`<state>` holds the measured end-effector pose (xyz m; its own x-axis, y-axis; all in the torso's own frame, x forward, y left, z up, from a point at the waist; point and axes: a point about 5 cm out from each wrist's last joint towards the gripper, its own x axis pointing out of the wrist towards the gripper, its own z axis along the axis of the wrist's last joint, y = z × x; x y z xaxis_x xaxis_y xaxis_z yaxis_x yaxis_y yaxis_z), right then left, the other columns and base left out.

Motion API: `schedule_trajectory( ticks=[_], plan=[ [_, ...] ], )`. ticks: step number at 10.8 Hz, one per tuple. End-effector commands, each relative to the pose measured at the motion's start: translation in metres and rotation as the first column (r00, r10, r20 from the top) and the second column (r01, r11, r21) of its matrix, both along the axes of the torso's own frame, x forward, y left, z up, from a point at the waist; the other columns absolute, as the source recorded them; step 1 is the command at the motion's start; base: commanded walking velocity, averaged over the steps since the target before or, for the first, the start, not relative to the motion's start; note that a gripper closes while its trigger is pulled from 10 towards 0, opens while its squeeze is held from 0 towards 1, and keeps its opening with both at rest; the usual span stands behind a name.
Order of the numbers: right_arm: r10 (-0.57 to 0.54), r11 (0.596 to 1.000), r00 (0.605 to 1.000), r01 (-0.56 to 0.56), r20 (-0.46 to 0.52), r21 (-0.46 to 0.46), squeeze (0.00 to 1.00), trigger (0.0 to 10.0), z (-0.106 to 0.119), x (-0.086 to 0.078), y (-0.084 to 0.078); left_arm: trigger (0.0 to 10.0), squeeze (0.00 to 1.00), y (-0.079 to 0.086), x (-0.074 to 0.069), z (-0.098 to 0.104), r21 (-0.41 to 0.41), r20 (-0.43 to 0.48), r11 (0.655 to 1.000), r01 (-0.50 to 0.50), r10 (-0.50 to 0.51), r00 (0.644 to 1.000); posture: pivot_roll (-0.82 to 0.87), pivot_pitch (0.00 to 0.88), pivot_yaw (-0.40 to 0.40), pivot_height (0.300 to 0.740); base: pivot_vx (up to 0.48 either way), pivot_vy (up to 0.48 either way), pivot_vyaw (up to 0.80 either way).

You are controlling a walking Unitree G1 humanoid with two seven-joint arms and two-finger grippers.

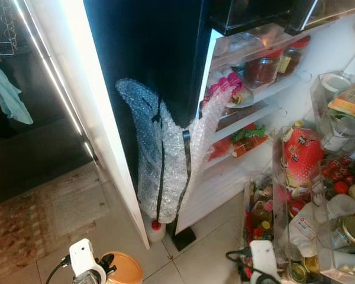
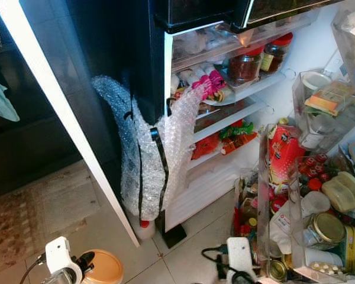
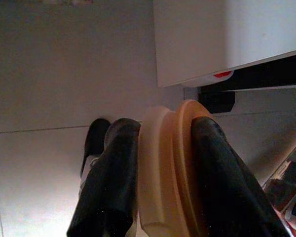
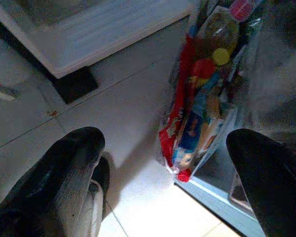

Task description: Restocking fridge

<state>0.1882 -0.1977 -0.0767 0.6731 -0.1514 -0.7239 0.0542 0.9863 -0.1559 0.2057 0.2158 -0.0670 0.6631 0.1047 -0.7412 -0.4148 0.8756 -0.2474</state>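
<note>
Left gripper (image 3: pixel 158 173) is clamping the orange lidded container (image 3: pixel 170 168) low over the floor, near-left of the open fridge (image 1: pixel 248 118). Right gripper (image 4: pixel 163 168) is hanging released. Best lifting level toward a shelf (image 1: pixel 248 121), avoiding the bubble wrap (image 1: pixel 160 160).

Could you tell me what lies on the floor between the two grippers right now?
Bare tiled floor in the eye views: left gripper clamps an orange lid; right gripper hangs open.

This is a home kitchen: an open fridge (image 1: pixel 236 177) shows shelves of red-lidded jars (image 1: pixel 262 69) and packets, its door racks (image 2: pixel 319 195) are crammed with tins and bottles, the floor (image 1: pixel 201 254) is pale tile, and a worn rug (image 1: pixel 41 219) lies beside it.
</note>
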Motion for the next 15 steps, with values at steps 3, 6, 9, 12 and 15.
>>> schedule_trajectory(
  ticks=[3, 6, 9, 12, 15],
  plan=[
    [-0.039, 0.999, 0.999, 0.039, 0.000, -0.032, 0.00, 10.0, 0.000, -0.002, -0.006, 10.0, 0.00, 0.000, -0.020, -0.012, -0.018, -0.083, 1.000, -0.009, 0.008, 0.996, -0.13, 0.165, -0.035, 0.740, 0.000, 0.000, 0.00],
    [-0.088, 0.993, 0.996, 0.088, 0.006, -0.076, 0.00, 10.0, 0.001, -0.006, -0.017, 10.0, 0.00, -0.001, -0.019, -0.011, -0.018, -0.079, 1.000, -0.007, 0.006, 0.997, -0.14, 0.166, -0.034, 0.740, 0.000, 0.000, 0.00],
    [-0.119, 0.986, 0.993, 0.121, 0.022, -0.113, 0.00, 10.0, 0.003, -0.008, -0.030, 10.0, 0.00, -0.001, -0.018, -0.011, -0.017, -0.077, 1.000, -0.007, 0.006, 0.997, -0.13, 0.165, -0.033, 0.740, 0.000, 0.000, 0.00],
    [-0.128, 0.983, 0.991, 0.131, 0.030, -0.131, 0.00, 10.0, 0.005, -0.005, -0.033, 10.0, 0.00, -0.001, -0.018, -0.011, -0.014, -0.079, 1.000, 0.001, -0.002, 0.997, -0.13, 0.165, -0.032, 0.740, 0.000, 0.000, 0.00],
    [-0.135, 0.981, 0.990, 0.138, 0.032, -0.135, 0.00, 10.0, 0.005, -0.006, -0.034, 10.0, 0.00, -0.001, -0.018, -0.011, -0.006, -0.084, 1.000, 0.016, -0.017, 0.996, -0.13, 0.163, -0.032, 0.740, 0.000, 0.000, 0.00]
  ],
)
